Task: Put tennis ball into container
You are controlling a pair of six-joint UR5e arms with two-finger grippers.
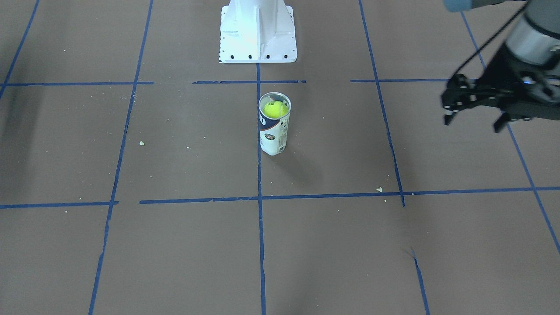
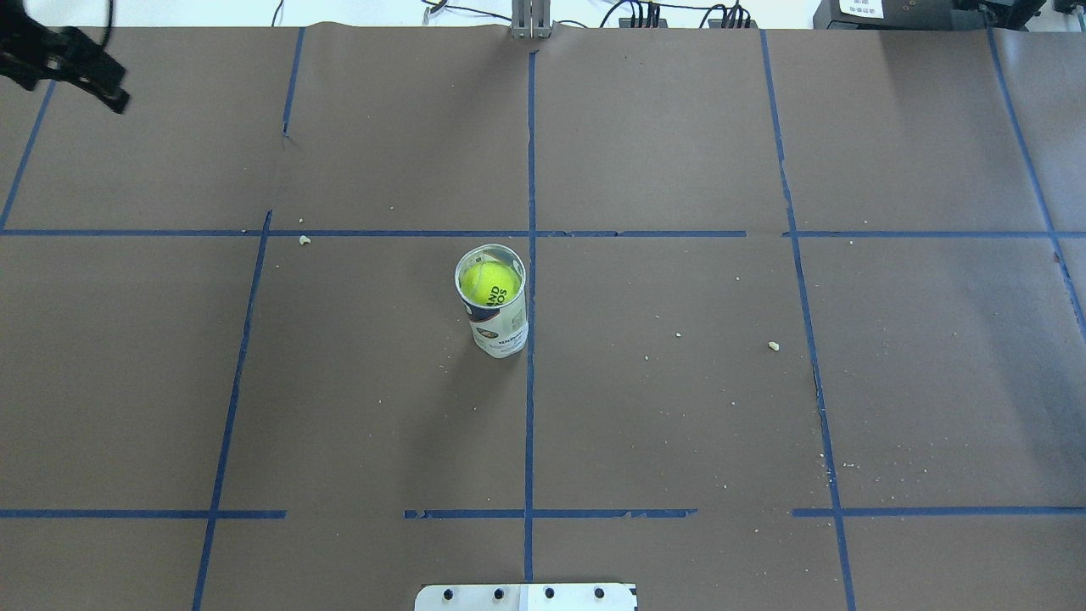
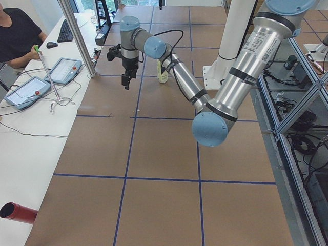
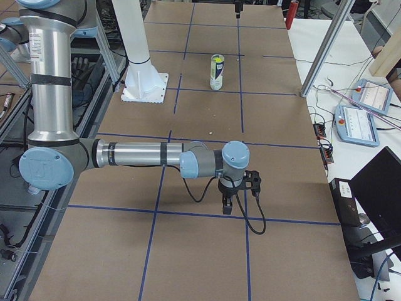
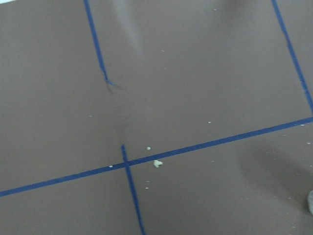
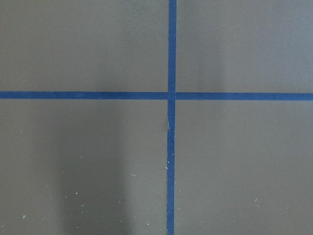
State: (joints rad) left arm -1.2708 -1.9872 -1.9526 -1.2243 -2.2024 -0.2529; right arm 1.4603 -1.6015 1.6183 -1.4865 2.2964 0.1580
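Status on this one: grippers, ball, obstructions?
Left gripper open, empty, off to the side. Right gripper open, empty. Tennis ball sits inside upright tube. Nothing over its mouth.

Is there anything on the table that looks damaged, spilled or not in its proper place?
Only minor things. Pale crumbs lie scattered on the brown paper cover, and a blue tape line has a gap on the far side, toward the robot's left. The container stands upright with the tennis ball inside.
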